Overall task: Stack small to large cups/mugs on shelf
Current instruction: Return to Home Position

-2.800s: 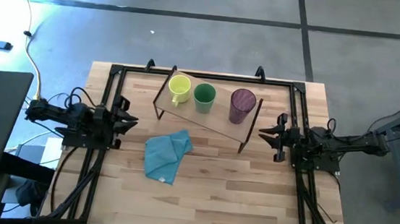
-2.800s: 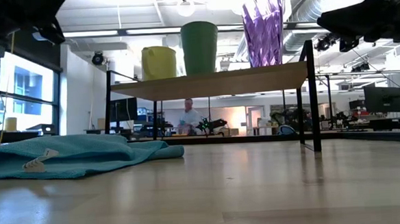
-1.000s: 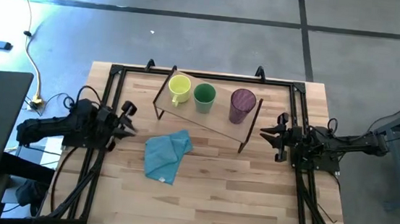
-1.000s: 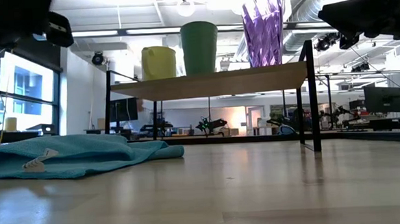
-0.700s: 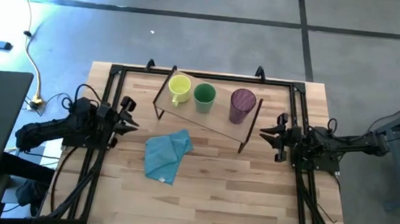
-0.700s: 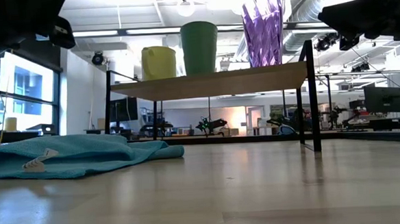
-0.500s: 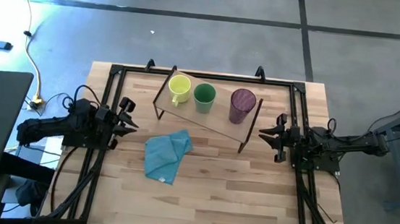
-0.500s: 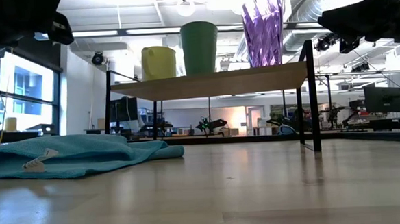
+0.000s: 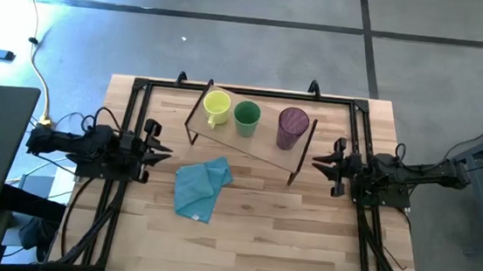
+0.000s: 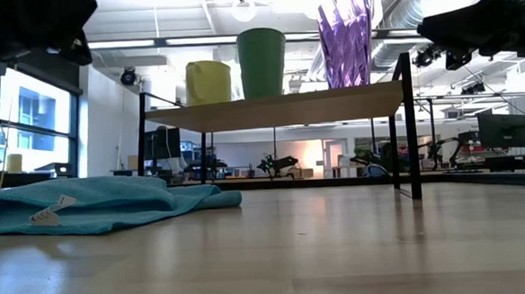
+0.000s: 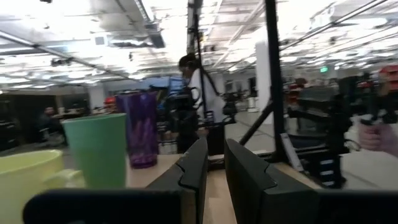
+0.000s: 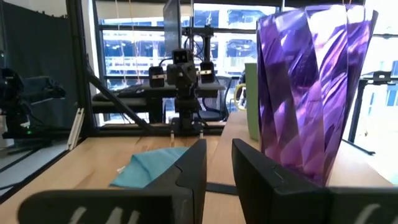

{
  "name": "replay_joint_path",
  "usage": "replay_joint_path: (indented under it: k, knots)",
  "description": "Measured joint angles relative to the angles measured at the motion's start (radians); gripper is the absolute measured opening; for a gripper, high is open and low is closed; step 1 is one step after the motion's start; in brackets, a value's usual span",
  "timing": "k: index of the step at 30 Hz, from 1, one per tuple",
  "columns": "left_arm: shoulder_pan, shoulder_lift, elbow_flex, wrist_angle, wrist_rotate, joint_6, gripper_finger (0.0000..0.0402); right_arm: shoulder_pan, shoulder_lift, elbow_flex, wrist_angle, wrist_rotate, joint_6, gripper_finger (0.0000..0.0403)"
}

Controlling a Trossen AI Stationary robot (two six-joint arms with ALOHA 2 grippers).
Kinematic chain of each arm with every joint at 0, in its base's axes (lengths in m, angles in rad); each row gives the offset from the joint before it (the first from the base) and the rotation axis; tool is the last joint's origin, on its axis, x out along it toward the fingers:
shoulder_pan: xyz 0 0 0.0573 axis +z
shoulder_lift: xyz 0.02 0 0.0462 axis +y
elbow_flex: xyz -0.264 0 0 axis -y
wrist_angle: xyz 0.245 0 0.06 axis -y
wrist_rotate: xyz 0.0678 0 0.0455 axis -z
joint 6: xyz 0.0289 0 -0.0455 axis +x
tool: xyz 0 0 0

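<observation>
One arm moved: the left claw (image 9: 160,150) has swung back level.

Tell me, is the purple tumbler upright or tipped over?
Upright. The purple tumbler stands on the shelf, mouth up, beside the green cup.

One camera looks straight down on the table (image 9: 241,241); another sits level at its surface; both share the shelf (image 9: 250,141).

Shelf (image 9: 262,149) — three cups (image 9: 247,117); table (image 9: 285,236) — cloth (image 9: 199,187)
</observation>
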Motion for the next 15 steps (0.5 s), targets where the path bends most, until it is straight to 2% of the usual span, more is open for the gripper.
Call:
replay_joint_path:
  k: [5,15]
  knots:
    - [-0.030,0.000,0.000,-0.066,-0.071,0.036,0.0046,0.000,0.000,0.000,-0.030,-0.006,0.009,0.0067]
    - [-0.027,0.000,0.000,-0.171,-0.103,0.059,0.0046,0.000,0.000,0.000,-0.067,-0.050,0.009,0.0067]
